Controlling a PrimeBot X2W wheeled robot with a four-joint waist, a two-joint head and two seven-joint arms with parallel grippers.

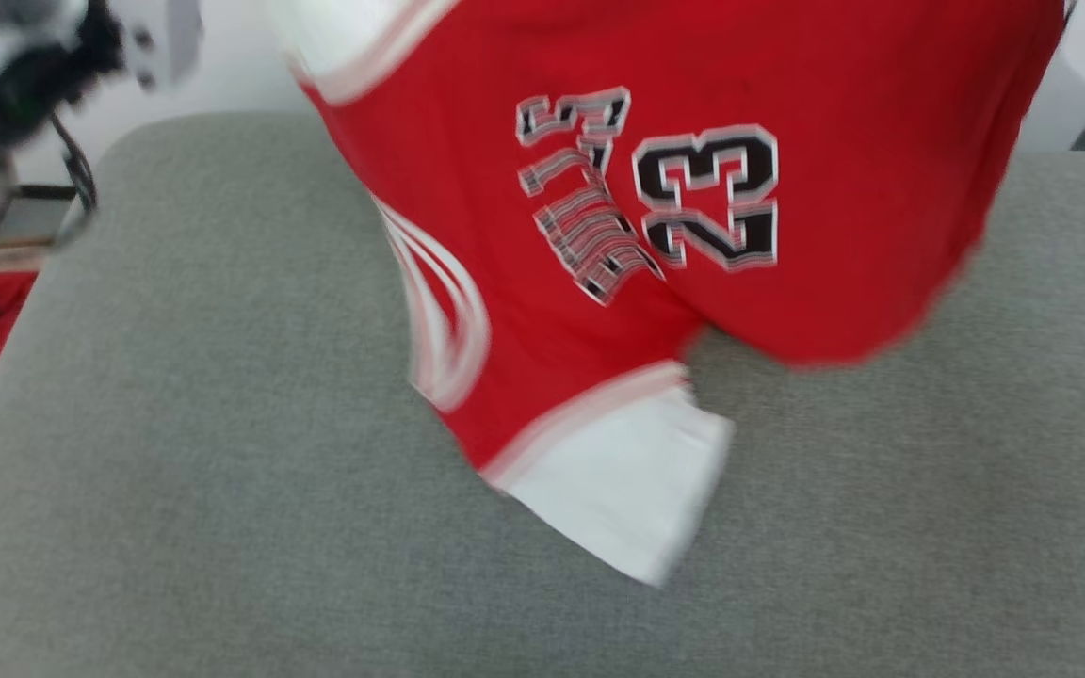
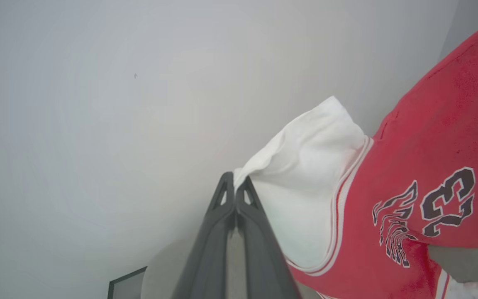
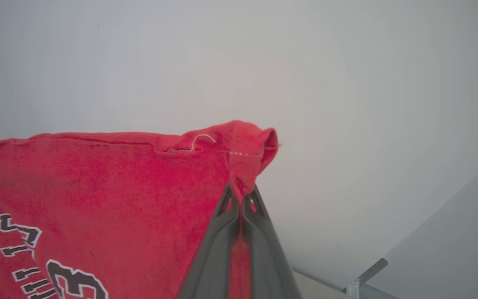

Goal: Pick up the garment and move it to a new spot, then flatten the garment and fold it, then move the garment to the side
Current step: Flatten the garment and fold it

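Now I am holding the one garment (image 1: 787,235) up over the grey pad (image 1: 175,424), my two grippers clamping it, left gripper (image 2: 235,187) on a white sleeve, right gripper (image 3: 241,195) on a red corner, bare pad lying open around it.

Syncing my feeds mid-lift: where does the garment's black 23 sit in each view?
Head view: the 23 upper middle, right of centre.
Left wrist view: right edge, below mid-height.
Right wrist view: bottom left, cut by the edge.
Shared landmark: lettering beside it on the garment.
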